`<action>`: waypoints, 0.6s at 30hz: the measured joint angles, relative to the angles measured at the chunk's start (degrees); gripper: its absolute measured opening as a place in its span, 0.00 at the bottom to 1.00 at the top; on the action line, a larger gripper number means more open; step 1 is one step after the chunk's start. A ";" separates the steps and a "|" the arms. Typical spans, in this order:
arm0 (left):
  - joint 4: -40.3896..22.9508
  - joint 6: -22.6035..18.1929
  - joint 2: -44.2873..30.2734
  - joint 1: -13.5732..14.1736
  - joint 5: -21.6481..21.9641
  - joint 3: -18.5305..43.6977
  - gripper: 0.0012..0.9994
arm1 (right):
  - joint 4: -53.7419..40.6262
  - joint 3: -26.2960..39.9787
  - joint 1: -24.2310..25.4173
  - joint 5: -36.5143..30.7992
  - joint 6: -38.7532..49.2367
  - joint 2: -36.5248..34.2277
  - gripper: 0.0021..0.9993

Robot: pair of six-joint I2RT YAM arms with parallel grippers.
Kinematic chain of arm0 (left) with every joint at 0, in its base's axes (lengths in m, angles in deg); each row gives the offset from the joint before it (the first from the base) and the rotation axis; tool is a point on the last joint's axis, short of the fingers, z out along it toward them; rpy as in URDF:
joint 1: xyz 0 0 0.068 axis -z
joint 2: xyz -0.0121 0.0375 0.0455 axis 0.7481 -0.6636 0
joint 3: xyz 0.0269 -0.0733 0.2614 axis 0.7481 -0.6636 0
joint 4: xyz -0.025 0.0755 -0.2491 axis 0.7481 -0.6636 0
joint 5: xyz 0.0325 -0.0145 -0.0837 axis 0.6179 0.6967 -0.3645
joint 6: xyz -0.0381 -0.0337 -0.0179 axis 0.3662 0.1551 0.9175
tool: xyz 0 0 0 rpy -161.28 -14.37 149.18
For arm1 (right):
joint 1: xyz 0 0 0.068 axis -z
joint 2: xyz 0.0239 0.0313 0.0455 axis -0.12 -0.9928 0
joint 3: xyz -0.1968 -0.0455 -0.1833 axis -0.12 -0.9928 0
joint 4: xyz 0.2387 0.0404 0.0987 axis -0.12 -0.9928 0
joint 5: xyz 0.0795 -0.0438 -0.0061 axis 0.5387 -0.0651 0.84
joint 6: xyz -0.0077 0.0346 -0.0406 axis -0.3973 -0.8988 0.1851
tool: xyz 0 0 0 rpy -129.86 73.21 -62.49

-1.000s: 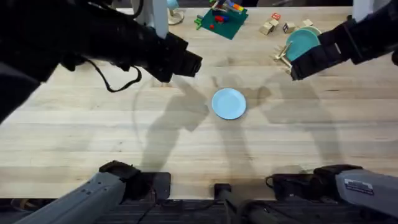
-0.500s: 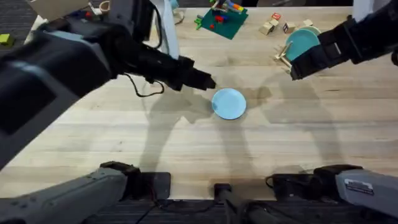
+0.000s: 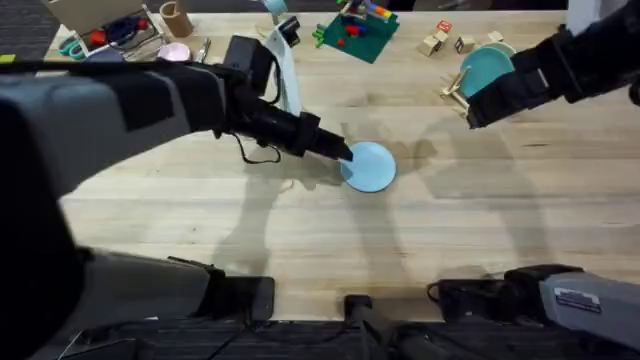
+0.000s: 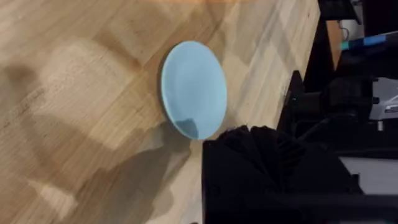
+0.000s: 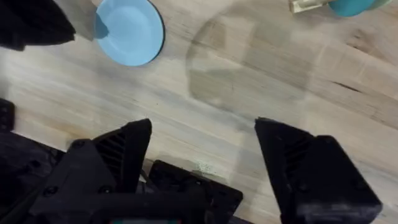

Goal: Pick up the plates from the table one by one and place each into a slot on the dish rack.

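The left gripper, its fingers shut, sits at the near-left rim of the pale sky-blue round plate lying flat mid-table. Best to slide one finger under that rim, pinch firmly, then tilt it upright. The right gripper, fingers spread and empty, hovers beside the small light-wood dish rack, which holds the teal plate.

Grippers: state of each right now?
Left tool: at the pale blue plate's edge; shut.
Right tool: open, holding nothing.
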 joint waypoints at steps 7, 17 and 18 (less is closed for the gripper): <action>2.07 0.00 -5.44 1.07 -0.56 -0.01 0.04 | 0.00 0.00 0.00 0.00 -0.17 0.00 1.00; 5.19 0.00 -7.96 3.67 -1.29 -0.02 0.04 | 0.00 0.00 0.00 -0.02 -0.17 0.00 1.00; 5.46 0.04 -7.99 3.67 -1.31 -0.02 0.04 | 0.00 0.00 0.00 0.00 -0.17 0.00 1.00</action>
